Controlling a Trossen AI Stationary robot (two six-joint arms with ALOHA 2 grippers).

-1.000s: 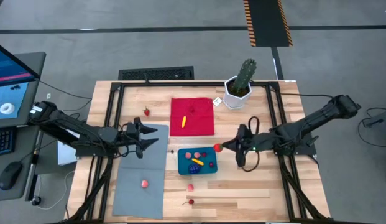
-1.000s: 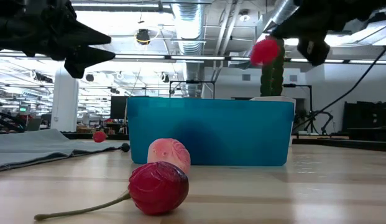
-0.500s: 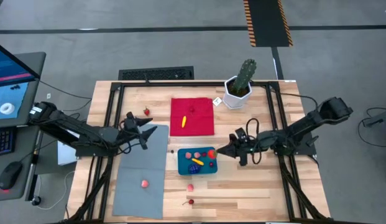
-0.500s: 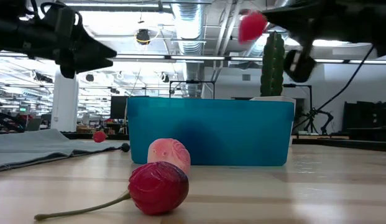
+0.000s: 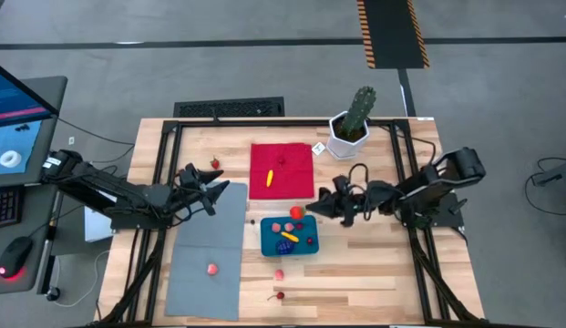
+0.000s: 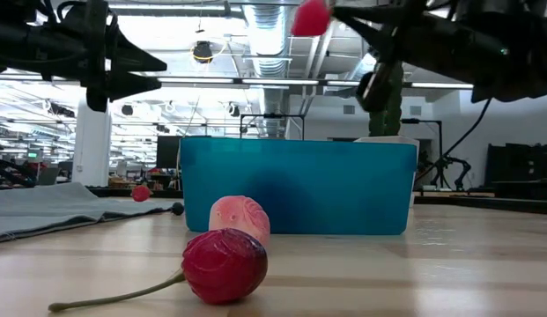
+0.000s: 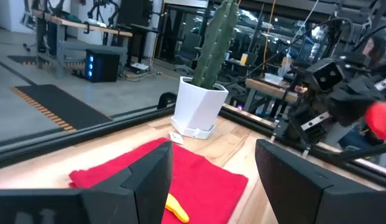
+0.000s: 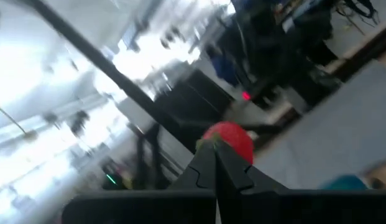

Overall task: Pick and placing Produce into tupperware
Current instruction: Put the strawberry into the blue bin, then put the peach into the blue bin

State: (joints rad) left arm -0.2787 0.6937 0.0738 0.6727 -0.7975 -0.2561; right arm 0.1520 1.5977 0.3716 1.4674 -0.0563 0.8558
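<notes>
A red strawberry [image 5: 296,211] is pinched in the closed right gripper [image 5: 307,211] above the tupperware's [image 5: 289,247] far edge, for dropping in, while the left gripper [image 5: 219,189], held partly open and empty, is kept over the mat [image 5: 210,246].

Even overhead light brightens the table [image 5: 355,273], ceiling lamps glare in the low view, and the right wrist view is motion-blurred.

The high camera looks straight down on the whole table [image 5: 374,273], the low one sits close at tabletop level facing the tupperware [image 6: 295,185], which both share, and each wrist camera looks forward along its arm, the left toward the far-right cactus [image 7: 214,40].
</notes>
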